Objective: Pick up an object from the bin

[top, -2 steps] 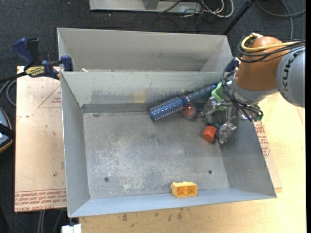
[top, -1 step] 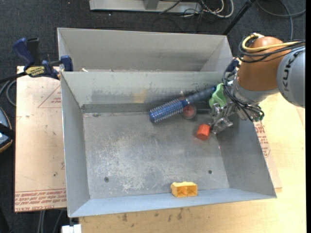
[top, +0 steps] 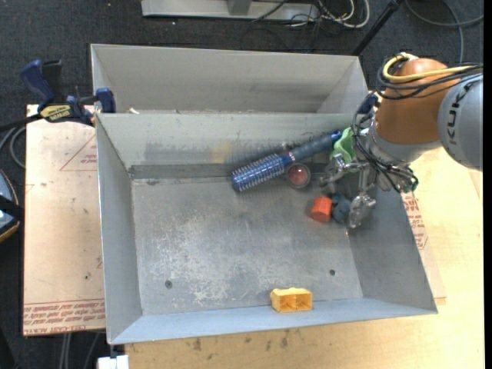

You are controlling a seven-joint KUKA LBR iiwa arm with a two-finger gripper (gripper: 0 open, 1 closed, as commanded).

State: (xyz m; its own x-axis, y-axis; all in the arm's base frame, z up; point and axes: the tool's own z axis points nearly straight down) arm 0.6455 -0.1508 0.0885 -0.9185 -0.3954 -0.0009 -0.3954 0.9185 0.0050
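1. Where the arm reaches in from the right, the gripper (top: 351, 200) hangs low over the right part of the bin (top: 192, 283), close to the sloping right wall.
2. Tool state: cannot tell. Cables and the wrist mask it, so whether it is wide, narrow or closed on something is left open.
3. Nearest things: an orange-red block (top: 320, 208) just to the gripper's left, and a small dark blue thing (top: 338, 206) between that block and the gripper. Whether these two touch cannot be told.
4. Judgement: one of this pair is the likely pick. The block looks the easier of the two, with flat sides and a clear floor on its left.
5. To do the step well, the arm should centre over one piece only and descend straight. It should close across flat faces and keep off the wall, since a grasp straddling both pieces would likely slip.
6. Count: one blue round hairbrush (top: 265, 171) along the back slope; one reddish ball (top: 298, 175) beside its handle; one orange-red block; one small dark blue thing; one yellow block (top: 291, 300) at the front edge; one green thing (top: 343, 141) of unclear kind by the wrist.
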